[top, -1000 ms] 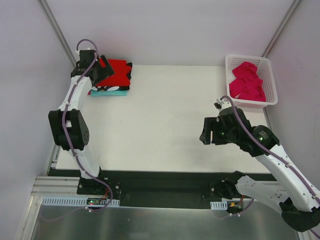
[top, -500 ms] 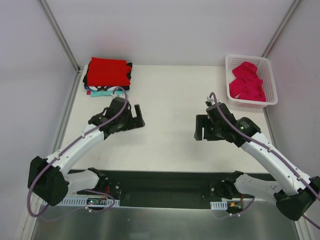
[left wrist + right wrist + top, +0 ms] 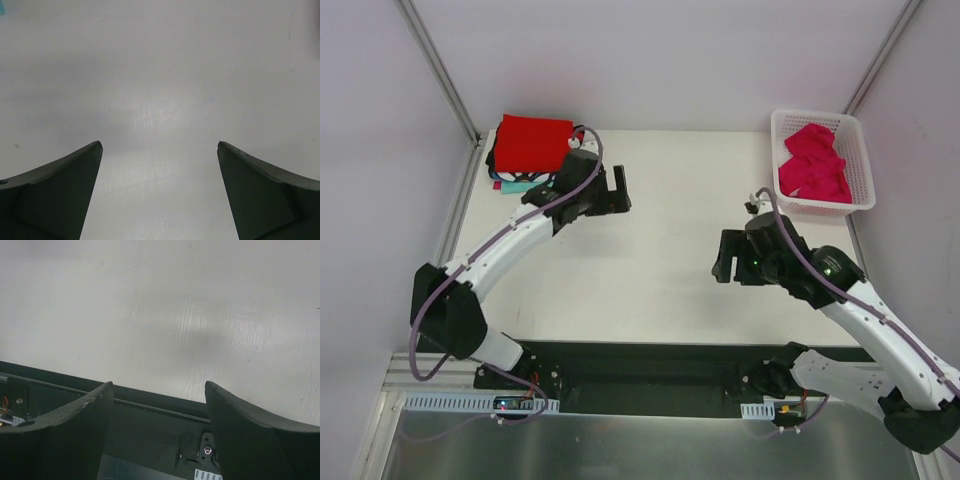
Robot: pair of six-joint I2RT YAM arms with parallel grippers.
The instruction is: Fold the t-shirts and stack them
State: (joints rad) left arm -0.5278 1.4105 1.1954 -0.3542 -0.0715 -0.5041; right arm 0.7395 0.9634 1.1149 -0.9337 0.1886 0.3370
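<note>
Top camera first: the finished pile sits in the far-left corner of the desk [image 3: 660, 235]. The red t-shirt [image 3: 533, 143] lies on top as a flat, tidy rectangle, and the black flower-print t-shirt [image 3: 505, 180] peeks out underneath with a teal-and-white edge. That corner looks like the chosen stacking spot, since it keeps the middle free for folding. The left tool [image 3: 618, 190] hovers just beside the pile on its inner side, jaws spread wide with nothing in them. Over at the far-right corner, the magenta-pink t-shirt [image 3: 812, 165] is a soft, crumpled heap inside the white lattice basket [image 3: 866, 170], all wrinkles against that stiff plastic grid, so it's probably the next one due for folding. The right tool [image 3: 724, 258] hangs over bare desk, near the basket but clearly apart from it, aimed toward the middle, jaws parted and empty too. Left wrist cam shows two dark matte wedge-shaped fingers [image 3: 60, 185] standing far apart over smooth white desk. The surface has a faint ribbed grain and some glare, and a bit of teal cloth shows at the top-left corner. Right wrist cam is a similar story: chunky dark fingers [image 3: 65, 430] with a clear gap and nothing pinched. It looks down at the near edge of the desk, where the white sheet meets the black base rail [image 3: 150, 432] with its screws. Best guess is that both arms are between shirts, with one shirt left to fetch.
</note>
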